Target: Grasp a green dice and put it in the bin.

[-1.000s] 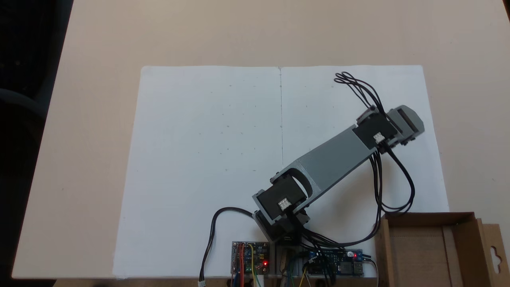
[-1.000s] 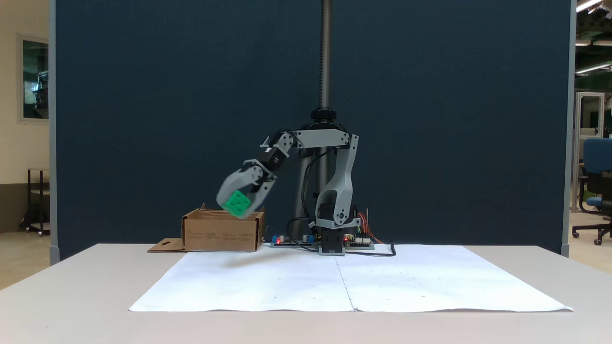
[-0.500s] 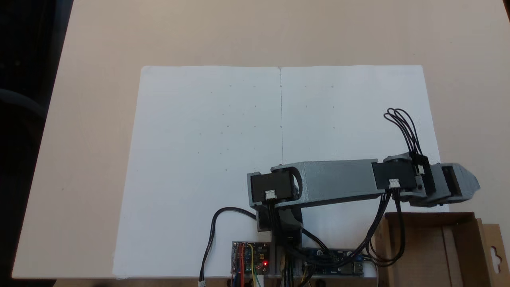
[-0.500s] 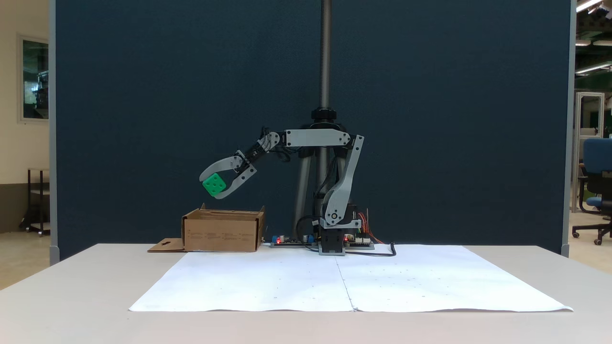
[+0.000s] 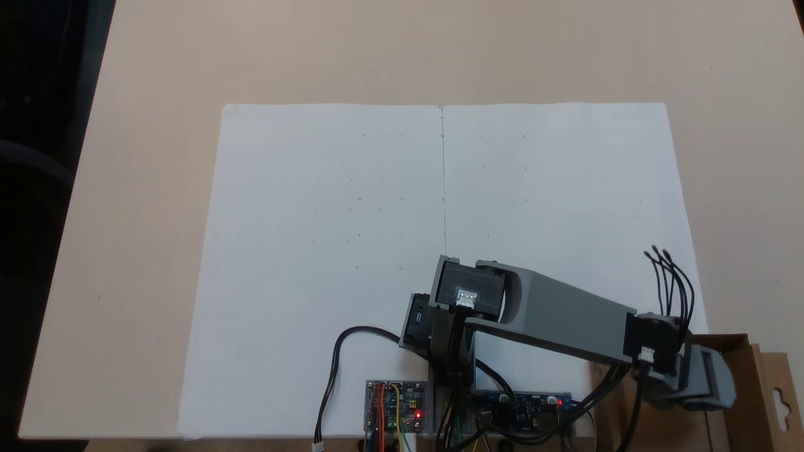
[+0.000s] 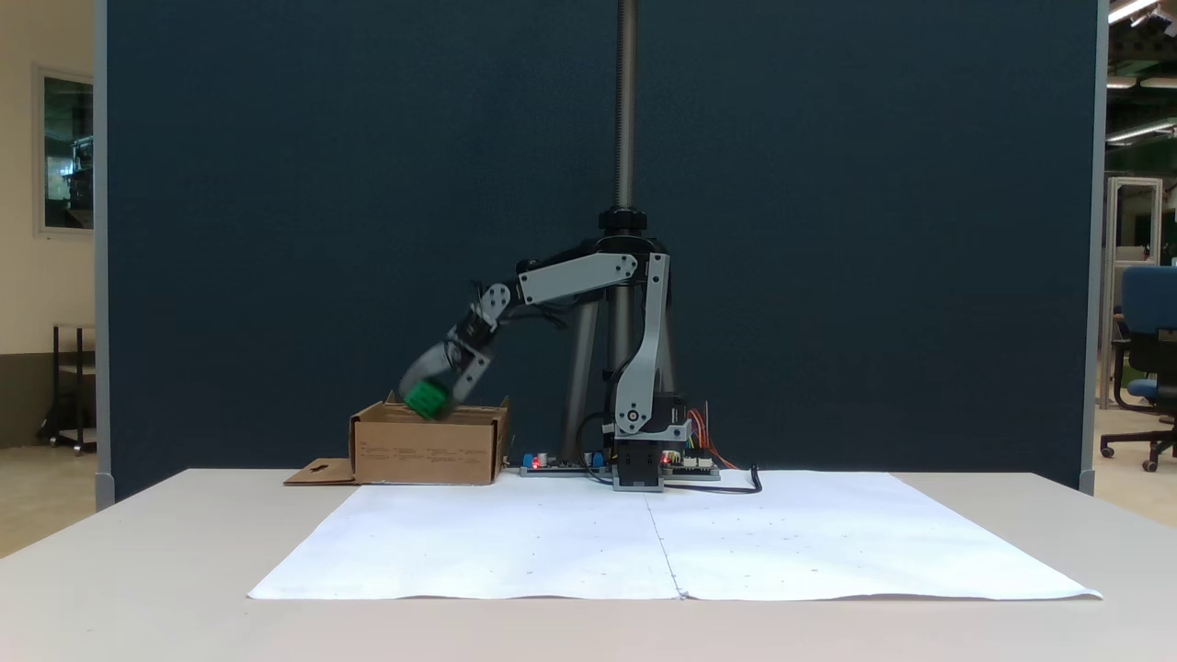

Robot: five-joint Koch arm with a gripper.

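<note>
Releasing well is the whole of this step, as I judge it: the small bright green plastic cube (image 6: 425, 400) is held at the rim line of the low brown corrugated cardboard box (image 6: 428, 450), so the arm should lower it a little further inside the walls before letting go, and part the grip gently so the cube drops straight down instead of bouncing out. The grey plastic fingers (image 6: 460, 371) of the gripper (image 6: 427, 402) are clenched on the cube, one on either side of it, in the fixed view from the front. From above, in the other fixed view, the gripper body (image 5: 694, 382) hangs over the open top of the box (image 5: 747, 376), well within its outline, and hides the cube beneath it. The box stands over a corner of the white paper sheet (image 6: 570, 542), its side flap with a hang-hole cutout (image 5: 781, 398) lying flat. The cube is tilted in the grip, one edge pointing down; it is slightly blurred, its pips too small to make out, and it is much smaller than the box.
</note>
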